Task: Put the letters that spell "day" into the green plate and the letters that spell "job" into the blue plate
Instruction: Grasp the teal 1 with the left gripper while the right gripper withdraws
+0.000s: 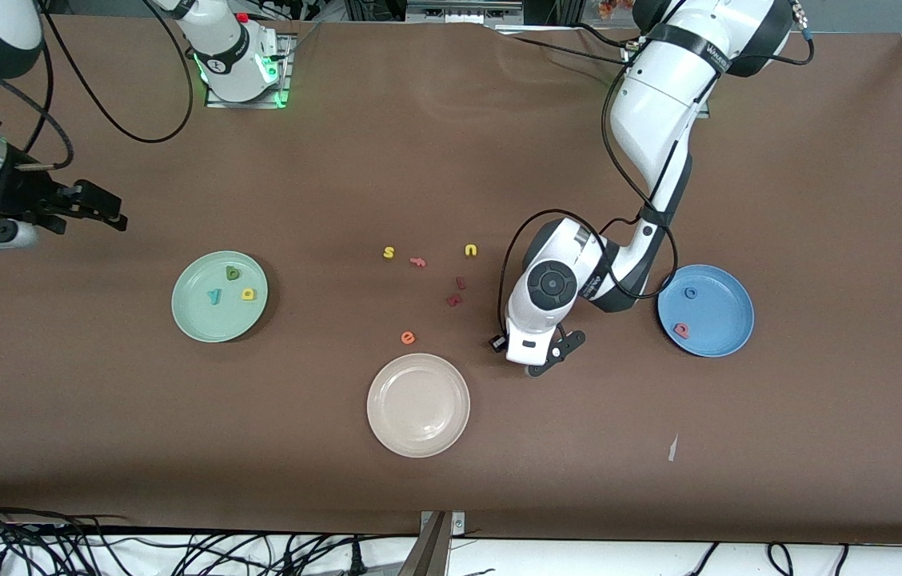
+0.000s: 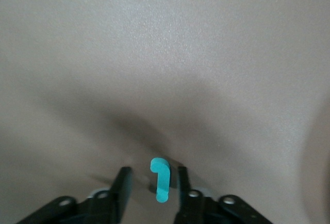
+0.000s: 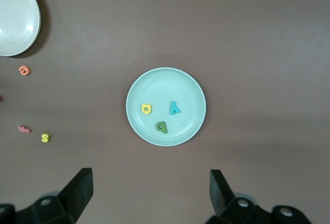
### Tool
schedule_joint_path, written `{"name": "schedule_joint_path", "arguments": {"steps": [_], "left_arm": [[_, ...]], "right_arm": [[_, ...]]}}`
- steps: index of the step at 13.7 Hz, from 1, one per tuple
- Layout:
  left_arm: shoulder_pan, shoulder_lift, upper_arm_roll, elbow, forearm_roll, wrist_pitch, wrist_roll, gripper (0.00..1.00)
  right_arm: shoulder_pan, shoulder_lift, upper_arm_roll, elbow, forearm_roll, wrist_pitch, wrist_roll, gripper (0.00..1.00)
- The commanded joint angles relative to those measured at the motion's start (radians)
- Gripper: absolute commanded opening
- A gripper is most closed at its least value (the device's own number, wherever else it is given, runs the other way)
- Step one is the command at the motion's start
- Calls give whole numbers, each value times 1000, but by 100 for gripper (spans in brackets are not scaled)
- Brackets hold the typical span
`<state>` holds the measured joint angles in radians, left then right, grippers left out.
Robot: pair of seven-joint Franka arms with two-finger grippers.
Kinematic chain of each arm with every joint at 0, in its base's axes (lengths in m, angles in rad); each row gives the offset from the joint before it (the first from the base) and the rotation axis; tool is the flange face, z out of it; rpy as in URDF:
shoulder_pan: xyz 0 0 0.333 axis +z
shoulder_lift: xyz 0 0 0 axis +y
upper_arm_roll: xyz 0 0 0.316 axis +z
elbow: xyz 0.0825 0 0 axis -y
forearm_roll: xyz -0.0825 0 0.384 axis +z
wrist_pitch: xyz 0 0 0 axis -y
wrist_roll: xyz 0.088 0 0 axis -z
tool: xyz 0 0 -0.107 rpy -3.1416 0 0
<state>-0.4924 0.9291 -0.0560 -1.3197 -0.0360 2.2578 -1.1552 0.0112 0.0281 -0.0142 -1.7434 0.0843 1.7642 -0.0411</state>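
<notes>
The left gripper is seen low at centre frame, jaws narrowed around the teal "j"; a firm grip cannot be told. The right gripper, jaws wide apart, moves at upper left. The "day" letters lie in the green plate, two letters in the blue plate.

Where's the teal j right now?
The teal j lies on the table between the left claw fingers, between the cream plate and blue plate.

No printed text readable; foam letters only: yellow "s", orange "e".
</notes>
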Motion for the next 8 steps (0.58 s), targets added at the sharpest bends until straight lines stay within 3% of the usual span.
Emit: {"name": "schedule_joint_path", "arguments": {"steps": [1, 2, 4, 8], "left_arm": [[-14, 20, 15, 33, -9, -6, 6, 8], [-12, 19, 15, 33, -10, -6, 23, 4], [-8, 13, 15, 33, -10, -10, 43, 0], [55, -67, 8, 33, -7, -156, 182, 0]], "right_arm": [[3, -10, 16, -16, 15, 6, -3, 100], [15, -10, 25, -11, 11, 11, -2, 100], [58, -11, 36, -11, -94, 5, 10, 100], [56, -8, 42, -13, -95, 6, 15, 100]]}}
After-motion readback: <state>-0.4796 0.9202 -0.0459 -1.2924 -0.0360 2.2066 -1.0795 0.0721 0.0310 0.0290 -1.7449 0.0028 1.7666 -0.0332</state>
